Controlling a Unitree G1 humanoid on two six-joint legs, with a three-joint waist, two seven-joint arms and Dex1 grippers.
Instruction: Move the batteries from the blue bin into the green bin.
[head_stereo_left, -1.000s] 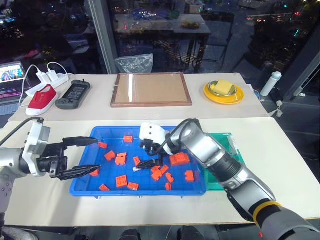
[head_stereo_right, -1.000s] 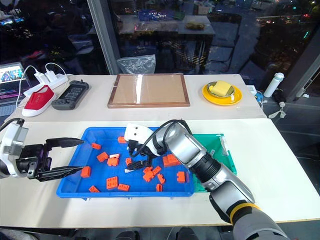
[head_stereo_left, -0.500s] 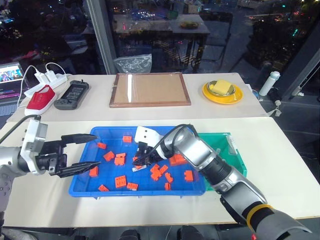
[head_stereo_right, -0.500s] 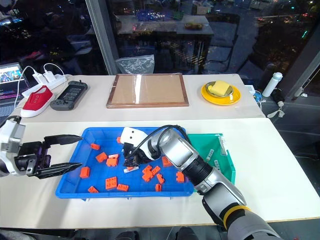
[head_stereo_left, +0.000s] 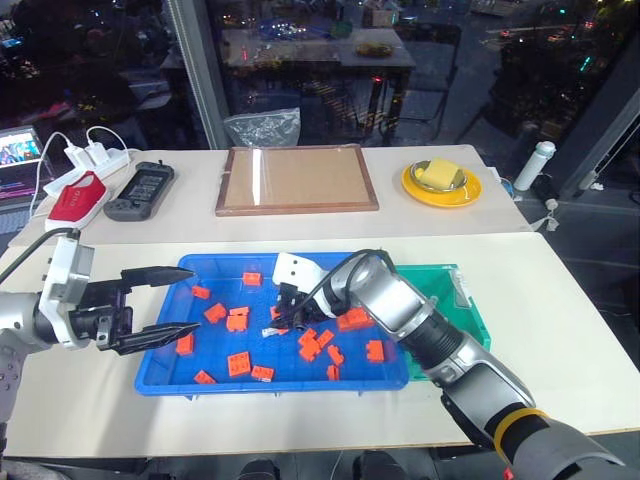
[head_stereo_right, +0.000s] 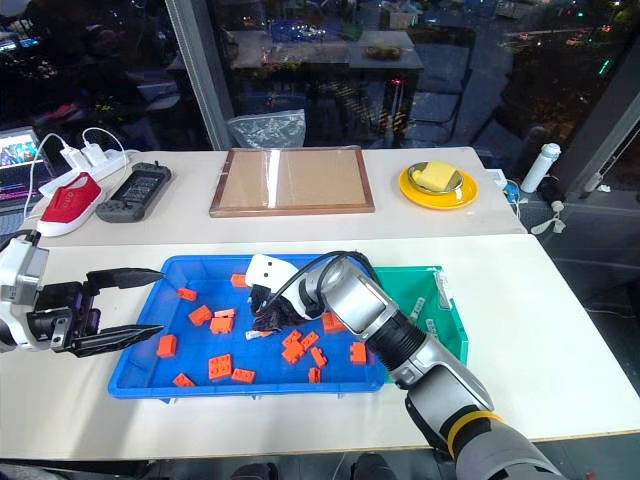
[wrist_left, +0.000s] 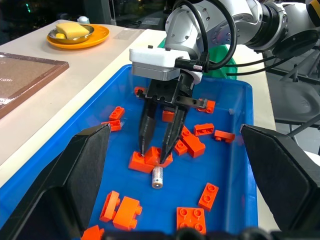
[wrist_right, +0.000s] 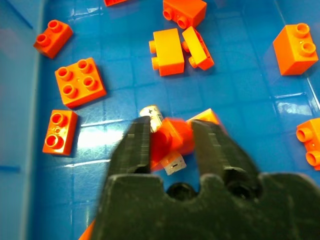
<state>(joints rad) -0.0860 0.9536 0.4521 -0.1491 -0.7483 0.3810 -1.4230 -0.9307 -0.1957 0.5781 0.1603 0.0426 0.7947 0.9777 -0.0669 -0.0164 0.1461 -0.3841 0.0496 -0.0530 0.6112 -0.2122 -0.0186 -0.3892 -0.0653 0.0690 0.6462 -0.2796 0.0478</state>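
One battery among blue bin bricks

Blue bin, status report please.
Left claw open, hovering over blue bin. Right claw down, closing around an orange brick. Battery beside it, not gripped.

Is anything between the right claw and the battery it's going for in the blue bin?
Yes. An orange brick sits between the right claw's fingers, which close around it. The battery lies in the blue bin, partly under that brick and against one finger, so the claw seems likely to pinch the brick instead.
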